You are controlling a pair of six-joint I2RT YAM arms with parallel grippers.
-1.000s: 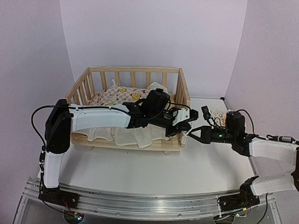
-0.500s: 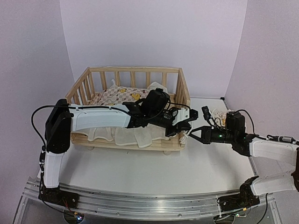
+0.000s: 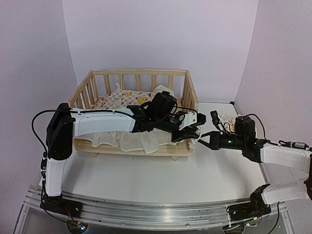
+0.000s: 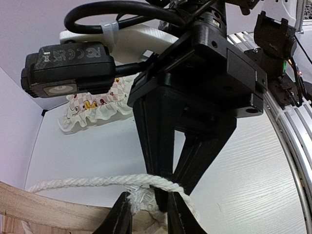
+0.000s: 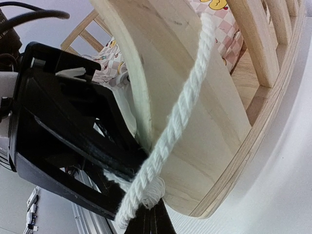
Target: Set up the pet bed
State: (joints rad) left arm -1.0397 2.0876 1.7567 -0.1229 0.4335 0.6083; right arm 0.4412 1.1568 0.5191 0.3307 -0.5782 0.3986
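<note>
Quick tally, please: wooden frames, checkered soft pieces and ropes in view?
Wooden frames: 1, the pet bed
Checkered soft pieces: 2, the cushion in the bed and the small pillow on the table
Ropes: 1, the white rope
Total: 4

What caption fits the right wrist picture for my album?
Right gripper pinching a white rope against the pet bed and its wooden end panel.

We note the left gripper (image 4: pixel 148 220) with its fingers parted, the knotted end of the white rope (image 4: pixel 87 183) between them. The right gripper (image 4: pixel 165 192) points almost level, pinched onto that rope just above. The rope runs along the pet bed (image 4: pixel 44 207) rail. A ruffled duck-print pillow (image 4: pixel 92 109) lies near the table (image 4: pixel 253 185) edge by the wall.
</note>
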